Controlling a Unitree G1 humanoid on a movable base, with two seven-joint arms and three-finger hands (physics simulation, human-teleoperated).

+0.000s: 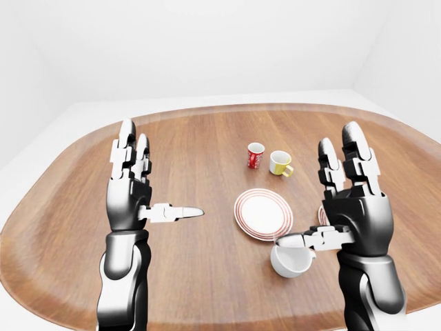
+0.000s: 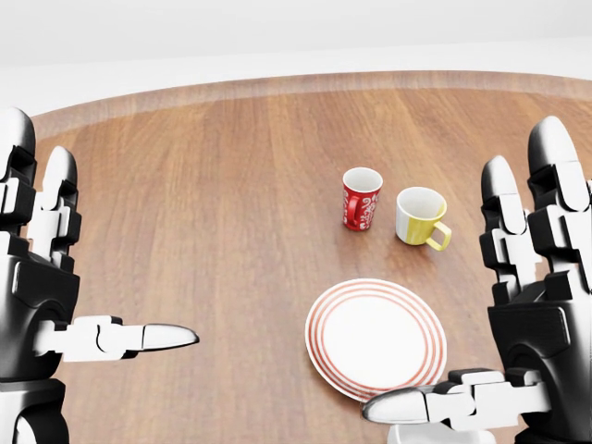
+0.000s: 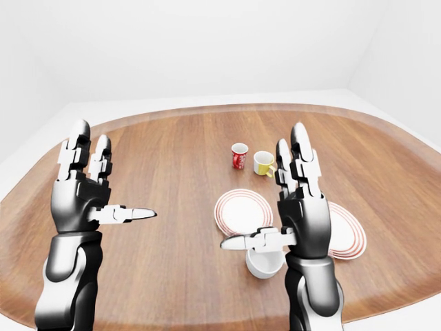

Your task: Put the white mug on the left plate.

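Note:
The white mug [image 1: 289, 261] stands upright on the wood, just below and to the right of the left plate [image 1: 263, 214], a white plate with red rings. In the head view only a sliver of the mug shows at the bottom edge. My right hand [image 1: 310, 189] is open, fingers pointing up, its thumb [image 1: 293, 241] stretched left across the mug's rim; whether it touches is unclear. My left hand [image 1: 162, 179] is open too, well left of the plate, with nothing in it.
A red patterned mug [image 2: 361, 199] and a yellow mug [image 2: 419, 217] stand side by side above the left plate. A second ringed plate [image 3: 344, 231] lies right of my right hand. The round wooden table's edge [image 1: 207, 110] curves across the top.

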